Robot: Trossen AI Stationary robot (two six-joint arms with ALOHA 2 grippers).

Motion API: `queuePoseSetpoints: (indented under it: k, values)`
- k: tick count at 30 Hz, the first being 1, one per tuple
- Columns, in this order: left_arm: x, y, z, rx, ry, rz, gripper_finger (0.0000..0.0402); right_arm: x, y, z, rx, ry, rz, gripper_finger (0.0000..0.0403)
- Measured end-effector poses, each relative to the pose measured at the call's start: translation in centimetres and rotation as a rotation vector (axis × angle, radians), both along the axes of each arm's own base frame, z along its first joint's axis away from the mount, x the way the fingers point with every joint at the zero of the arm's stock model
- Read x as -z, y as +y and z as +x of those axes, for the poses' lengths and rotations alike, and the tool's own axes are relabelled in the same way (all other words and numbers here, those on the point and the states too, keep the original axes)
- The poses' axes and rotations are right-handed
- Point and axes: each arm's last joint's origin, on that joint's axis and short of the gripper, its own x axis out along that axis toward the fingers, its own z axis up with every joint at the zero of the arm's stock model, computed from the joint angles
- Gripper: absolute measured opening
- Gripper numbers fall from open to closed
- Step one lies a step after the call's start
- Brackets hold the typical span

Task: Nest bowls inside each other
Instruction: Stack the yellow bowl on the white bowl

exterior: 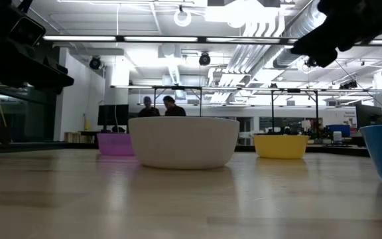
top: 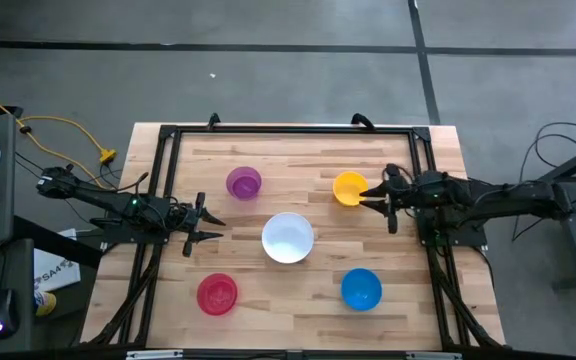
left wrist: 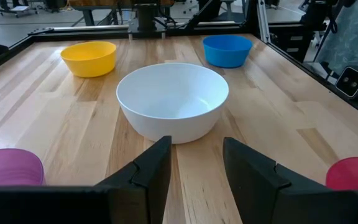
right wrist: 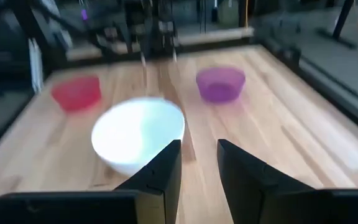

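Five bowls spread singly on the worktop [top: 298,290], none nested: one white bowl [top: 288,238] at centre, one purple bowl [top: 244,182] and one yellow bowl [top: 350,188] on the far side, one red-pink bowl [top: 217,294] and one blue bowl [top: 361,289] on the near side. Two grippers, both with jaws parted and empty: left gripper [top: 211,228] beside the white bowl, right gripper [top: 371,197] just beside the yellow bowl.

Five bowls sit well apart on the bench [top: 298,285]; bare wood lanes run between them, around the central white bowl [top: 287,238].
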Motion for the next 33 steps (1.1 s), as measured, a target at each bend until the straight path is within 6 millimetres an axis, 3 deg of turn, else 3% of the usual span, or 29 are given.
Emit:
queuePoseSetpoints:
  k: [11, 20, 33]
  values:
    - [0.0, 0.0, 0.0, 0.0, 0.0, 0.0, 0.0145, -0.9, -0.2, 2.7, 0.029, 0.258, -0.029, 0.0097]
    - [0.0, 0.0, 0.0, 0.0, 0.0, 0.0, 0.0145, 0.3, -0.5, 4.0, 0.089, 0.46, -0.078, 0.0097]
    - [0.0, 0.0, 0.0, 0.0, 0.001, 0.0, 0.0145, 2.9, -0.7, 4.4, 0.126, 0.701, -0.113, 0.0097]
